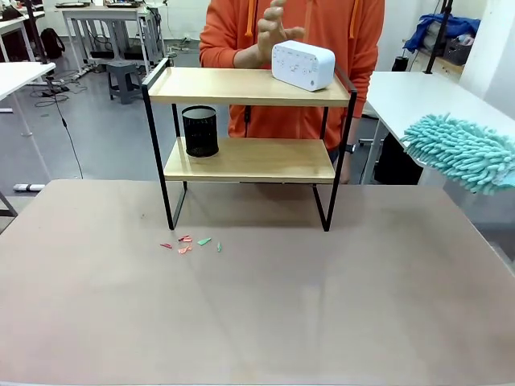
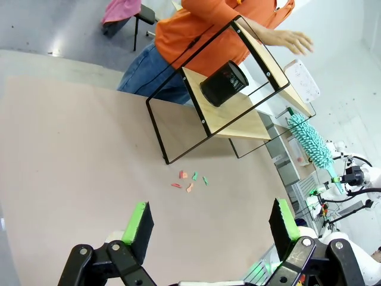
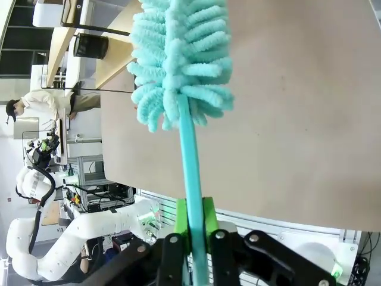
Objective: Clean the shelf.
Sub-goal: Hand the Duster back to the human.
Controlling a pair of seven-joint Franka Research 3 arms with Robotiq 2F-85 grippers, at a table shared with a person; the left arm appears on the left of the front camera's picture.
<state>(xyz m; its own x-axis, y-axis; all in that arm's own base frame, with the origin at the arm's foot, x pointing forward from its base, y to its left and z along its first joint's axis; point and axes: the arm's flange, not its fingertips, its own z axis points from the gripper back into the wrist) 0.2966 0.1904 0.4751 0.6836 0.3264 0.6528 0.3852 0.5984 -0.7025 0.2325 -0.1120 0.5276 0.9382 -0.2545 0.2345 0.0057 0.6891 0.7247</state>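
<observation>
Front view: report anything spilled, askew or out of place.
A few small red and green scraps lie scattered on the table just before the near left leg of the shelf, like litter. The black mesh cup stands upright on the lower board and the white box rests on the upper one; nothing else looks odd.

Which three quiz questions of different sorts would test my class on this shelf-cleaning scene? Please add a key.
1. True or false: the black mesh cup stands on the lower board of the shelf.
2. What is the right gripper shut on? A) a sponge B) the teal duster C) nothing
3. Fill in: the coloured scraps lie on the ___ in front of the shelf.

Key: 1 true; 2 B; 3 table.
</observation>
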